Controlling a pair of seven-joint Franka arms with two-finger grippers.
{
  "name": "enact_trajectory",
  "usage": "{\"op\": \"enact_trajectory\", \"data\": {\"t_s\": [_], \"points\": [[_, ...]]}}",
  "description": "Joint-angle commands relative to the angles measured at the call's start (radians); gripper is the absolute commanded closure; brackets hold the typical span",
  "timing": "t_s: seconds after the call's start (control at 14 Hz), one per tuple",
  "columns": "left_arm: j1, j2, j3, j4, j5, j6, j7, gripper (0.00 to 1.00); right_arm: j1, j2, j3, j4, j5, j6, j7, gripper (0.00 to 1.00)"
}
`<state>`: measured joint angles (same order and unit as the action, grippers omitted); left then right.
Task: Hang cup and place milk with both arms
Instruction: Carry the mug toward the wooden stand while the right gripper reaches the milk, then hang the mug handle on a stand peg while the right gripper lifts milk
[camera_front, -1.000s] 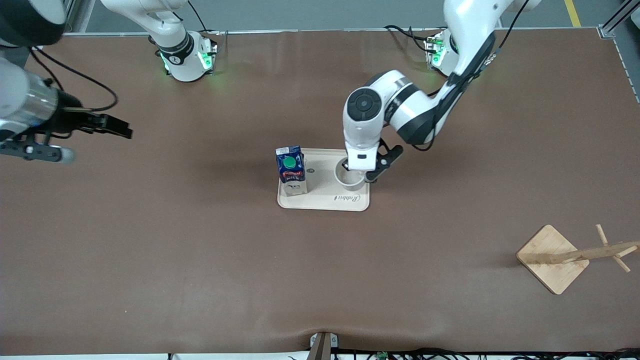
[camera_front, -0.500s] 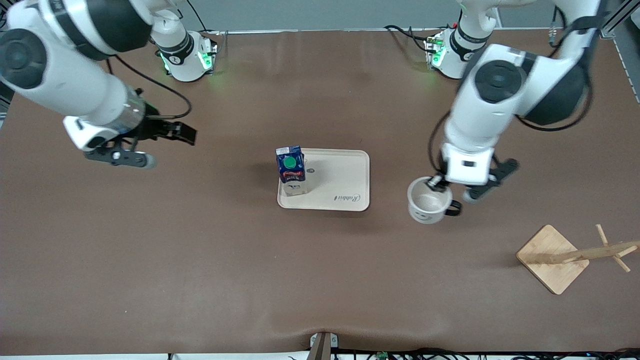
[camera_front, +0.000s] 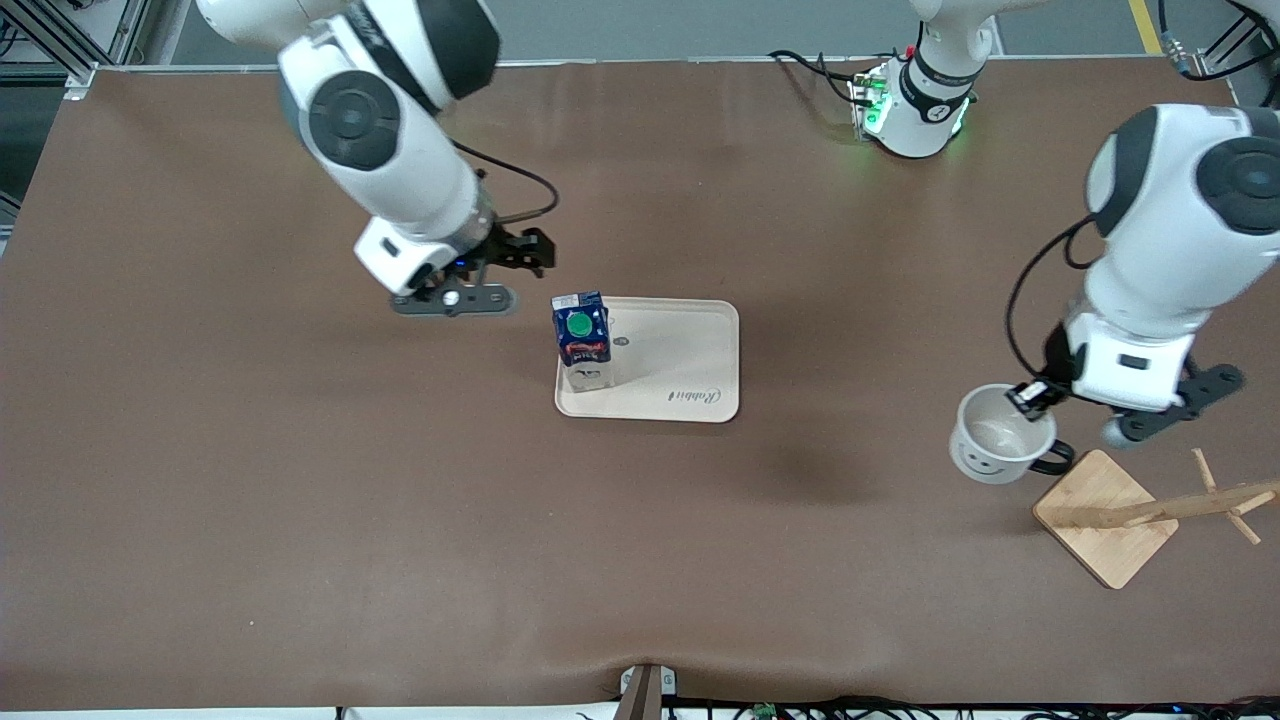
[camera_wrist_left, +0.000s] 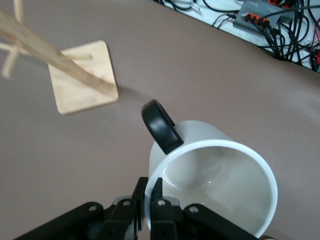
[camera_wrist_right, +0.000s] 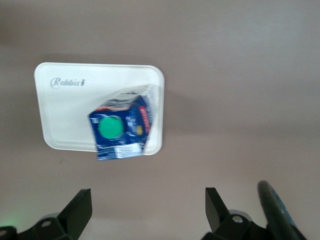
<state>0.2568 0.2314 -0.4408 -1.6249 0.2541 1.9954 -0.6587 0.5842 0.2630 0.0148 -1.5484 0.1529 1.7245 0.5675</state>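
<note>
2 grippers: left gripper (camera_front: 1032, 397) pinching cup (camera_front: 995, 434) rim, right gripper (camera_front: 520, 252) spread beside milk (camera_front: 581, 338)

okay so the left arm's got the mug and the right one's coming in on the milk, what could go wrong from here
The left gripper pinches only the cup by its rim, so it might swing or slip before reaching the rack. The open right gripper nears the milk, which stands at the tray edge; a nudge could tip it off.
</note>
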Motion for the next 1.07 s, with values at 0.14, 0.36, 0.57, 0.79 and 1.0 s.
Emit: {"op": "enact_trajectory", "data": {"t_s": [0.14,0.36,0.57,0.79,1.0], "points": [[0.129,-0.004,-0.009,0.063,0.01,-0.05,0.326,1.0,0.075,0.14,-0.015,0.037,-0.03,0.119,0.06,0.0],[0.228,0.014,-0.009,0.085,0.004,-0.049,0.56,1.0,0.111,0.174,-0.016,0.033,-0.041,0.135,0.061,0.0],[0.234,0.029,-0.009,0.102,0.01,-0.047,0.6,1.0,0.129,0.196,-0.015,0.033,-0.09,0.136,0.098,0.0],[0.252,0.039,-0.009,0.109,-0.006,-0.04,0.648,1.0,0.141,0.217,-0.015,0.03,-0.092,0.181,0.1,0.0],[0.246,0.042,-0.01,0.115,-0.023,-0.04,0.668,1.0,0.152,0.235,-0.015,0.028,-0.186,0.185,0.083,0.0]]}}
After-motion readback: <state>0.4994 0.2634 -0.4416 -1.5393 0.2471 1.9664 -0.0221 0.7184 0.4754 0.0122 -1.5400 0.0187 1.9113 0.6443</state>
